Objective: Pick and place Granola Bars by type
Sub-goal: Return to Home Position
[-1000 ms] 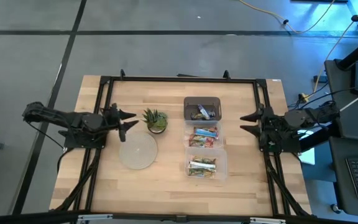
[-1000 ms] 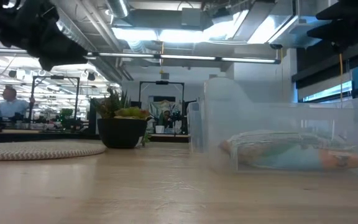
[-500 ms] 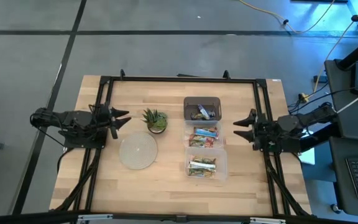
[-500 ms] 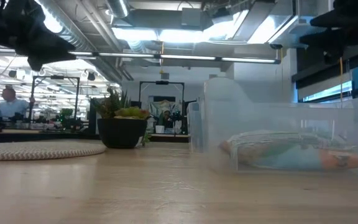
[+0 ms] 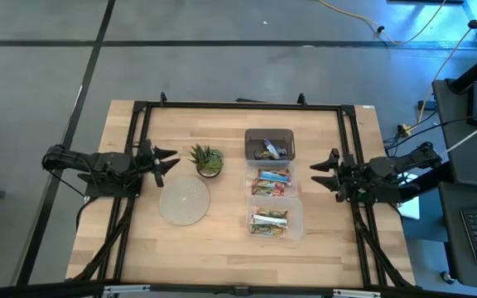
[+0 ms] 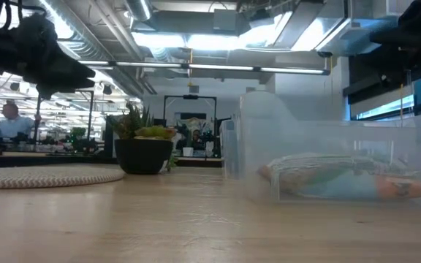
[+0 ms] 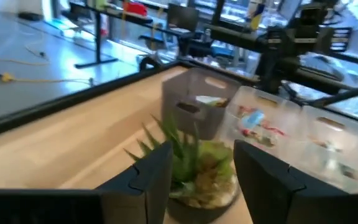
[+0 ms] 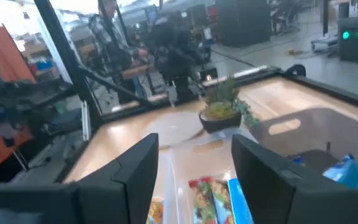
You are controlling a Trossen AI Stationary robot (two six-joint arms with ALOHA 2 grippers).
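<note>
High view: Granola Bars (image 5: 272, 183) lie in three bins (image 5: 299, 220) between the arms. The left gripper (image 5: 162, 160) and right gripper (image 5: 320, 170) are both spread and empty.
Low view: one bar lies in the nearest clear bin; its print is unreadable.
Left wrist: fingers apart, potted plant (image 7: 194, 165) beyond.
Right wrist: fingers apart, bars beyond.

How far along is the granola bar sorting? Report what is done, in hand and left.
Done: granola bars lie in the grey bin, the middle clear bin and the near clear bin; no loose bar shows on the table. In hand: nothing; the left hand by the potted plant and the right hand beside the bins are open and empty. Left: seemingly only parking the arms.
</note>
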